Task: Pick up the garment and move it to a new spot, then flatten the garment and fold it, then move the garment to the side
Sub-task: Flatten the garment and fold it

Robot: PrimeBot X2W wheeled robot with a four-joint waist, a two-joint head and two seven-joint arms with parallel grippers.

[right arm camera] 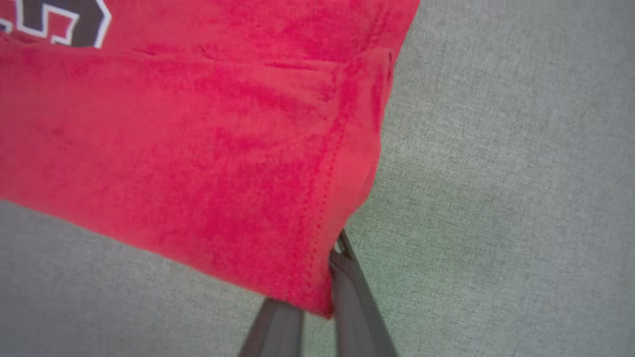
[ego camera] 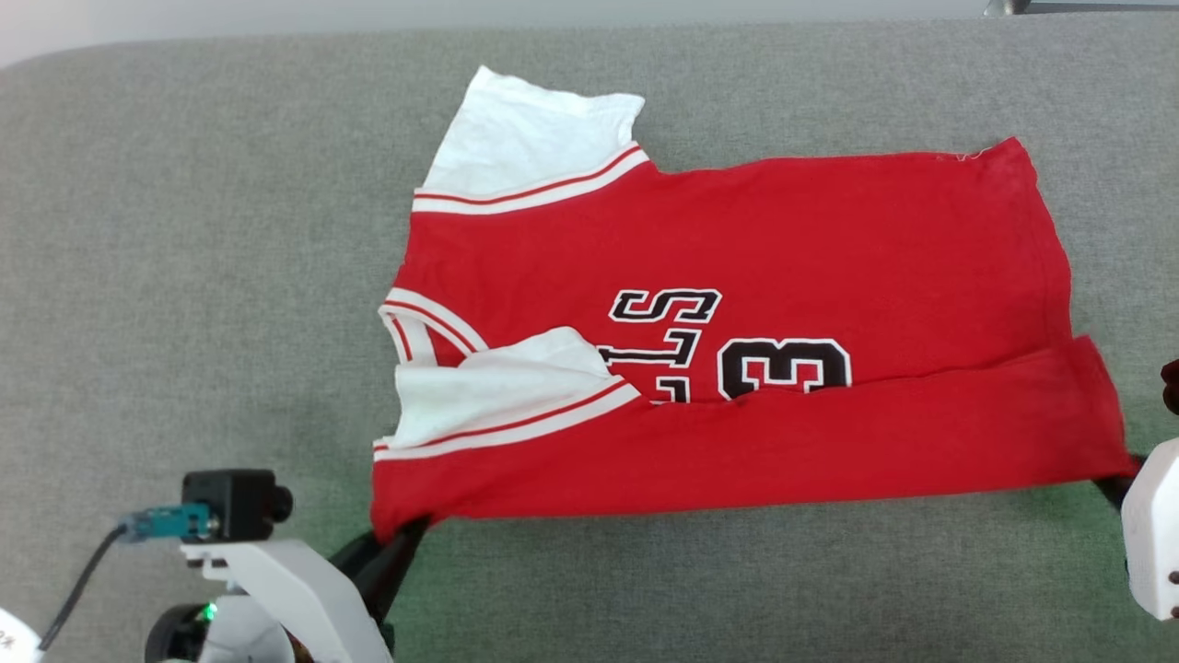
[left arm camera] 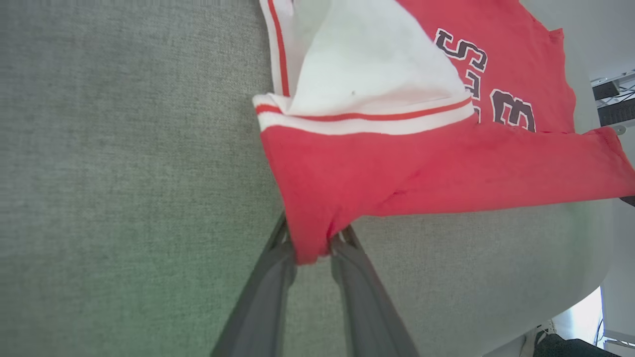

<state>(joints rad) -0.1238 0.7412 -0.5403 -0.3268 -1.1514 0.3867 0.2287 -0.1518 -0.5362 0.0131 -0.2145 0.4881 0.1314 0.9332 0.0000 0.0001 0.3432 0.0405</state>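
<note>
Both jaws are closed on cloth: my left gripper (left arm camera: pixel 312 245) pinches the near shoulder-end corner of the bright red soft-knit shirt with white striped-band sleeves (ego camera: pixel 737 276), and my right gripper (right arm camera: pixel 320 285) pinches its near hem corner, whose stitching is plain at that wrist. The head view shows the near edge folded over the black numerals (ego camera: pixel 783 366). The shirt lies mid-worktop, and bare grey woven worktop (ego camera: pixel 184 276) surrounds it, widest to my left.
</note>
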